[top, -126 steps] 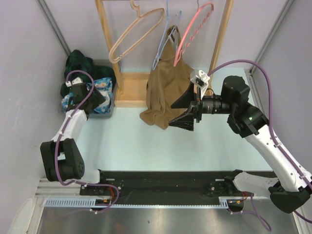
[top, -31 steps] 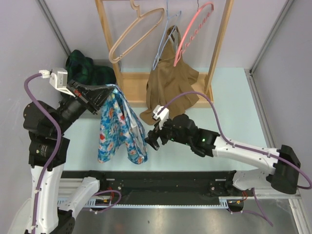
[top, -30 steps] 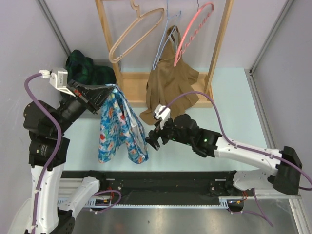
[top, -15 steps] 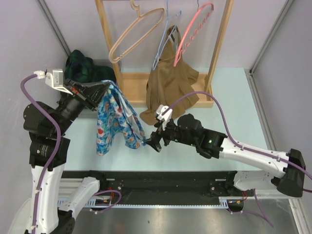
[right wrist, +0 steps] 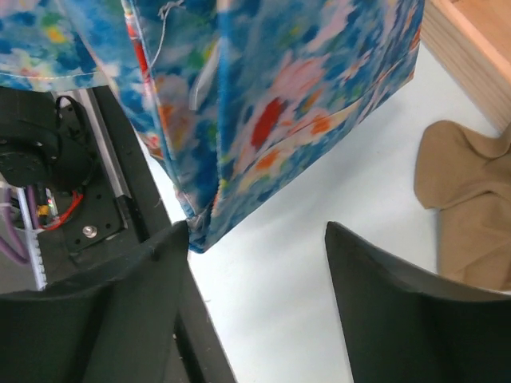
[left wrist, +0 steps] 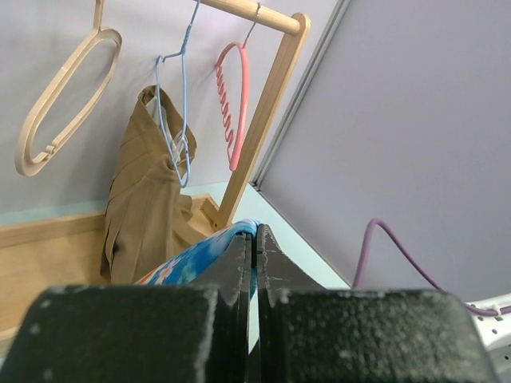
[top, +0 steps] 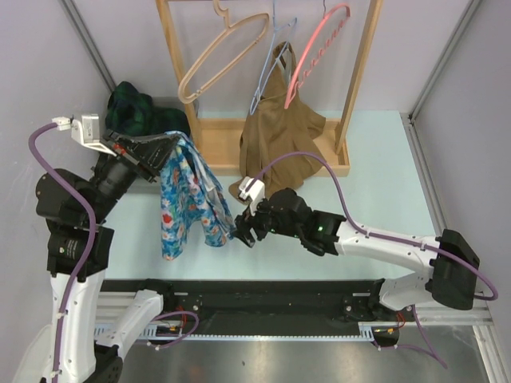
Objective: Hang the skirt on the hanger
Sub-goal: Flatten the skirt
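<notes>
We saw the fingers (left wrist: pixel 243 263) of the left gripper (top: pixel 170 144) pressed tight together, pinching a fold of the floral skirt (top: pixel 188 201) at their tips. From that grip the skirt hung in the air over the left side of the table (top: pixel 375 167), its blue cloth bunched and trailing down toward the near edge. The right gripper (right wrist: pixel 255 239) had its jaws standing wide, and the skirt's lower hem corner hung just at the mouth of that gap (whether the cloth touched either finger, we could not tell). In the top view that gripper sat at the skirt's near right corner, its arm stretching away to the right.

Farther back stood the wooden rack (top: pixel 361 76), with a beige hanger (top: pixel 217 57), a blue hanger (top: pixel 267 72) and a pink hanger (top: pixel 316 49) on its rail. A brown garment (top: pixel 279 137) draped from the blue hanger down to the rack's base. A dark green pile of clothes (top: pixel 134 108) lay at the far left.
</notes>
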Controlling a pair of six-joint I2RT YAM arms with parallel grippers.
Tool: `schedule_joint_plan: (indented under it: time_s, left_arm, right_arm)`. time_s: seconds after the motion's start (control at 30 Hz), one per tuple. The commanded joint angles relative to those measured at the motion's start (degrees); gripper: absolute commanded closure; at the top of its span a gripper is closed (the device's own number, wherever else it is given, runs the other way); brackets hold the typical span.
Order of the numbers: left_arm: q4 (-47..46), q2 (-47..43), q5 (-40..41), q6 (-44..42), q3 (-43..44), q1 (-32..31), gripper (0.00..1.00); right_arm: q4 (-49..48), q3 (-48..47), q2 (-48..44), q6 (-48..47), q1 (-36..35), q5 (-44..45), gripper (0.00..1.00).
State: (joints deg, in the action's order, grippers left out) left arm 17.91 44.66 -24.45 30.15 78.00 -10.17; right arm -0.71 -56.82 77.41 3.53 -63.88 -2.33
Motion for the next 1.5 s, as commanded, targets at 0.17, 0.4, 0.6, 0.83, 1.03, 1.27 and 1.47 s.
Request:
schedule_joint_plan:
  time_s: [0.17, 0.4, 0.6, 0.83, 1.03, 1.27, 1.47]
  left_arm:
    - [-4.46, -0.9, -1.92, 1.58, 0.58, -0.2, 1.0]
    - [-5.08, -1.07, -3.5, 1.58, -0.65, -0.28, 1.0]
    - [-4.82, -1.16, -1.66, 2.36, -1.27, -0.28, 1.0]
    - [-3.32, -0.28, 2.91, 2.54, -0.39, -0.28, 1.0]
    - [-4.38, -0.28, 0.89, 3.51, 0.23, -0.28, 1.0]
    - [-4.38, -0.72, 1.33, 3.69, -0.13, -0.2, 1.0]
    - [-4.73, -1.07, 0.37, 4.39, 0.05, -0.28, 1.0]
  right_arm:
    - [-0.53, -2.16, 1.17, 2.71, 1.74, 1.27, 0.88]
    - [-0.34, -1.54, -1.38, 2.45, 3.67, 4.44, 1.0]
    - [-0.26, -2.07, -3.4, 0.08, 4.11, -2.84, 0.75]
    - [0.18, -1.63, -6.39, -0.98, 1.56, -4.62, 0.26]
    - [-0.43, -1.63, -2.18, -0.63, 1.12, 0.22, 0.27]
    - [-0.43, -3.3, 2.22, -0.02, -0.72, -0.14, 0.28]
    - [-2.1, -3.47, 5.12, 1.74, -0.9, 3.89, 0.36]
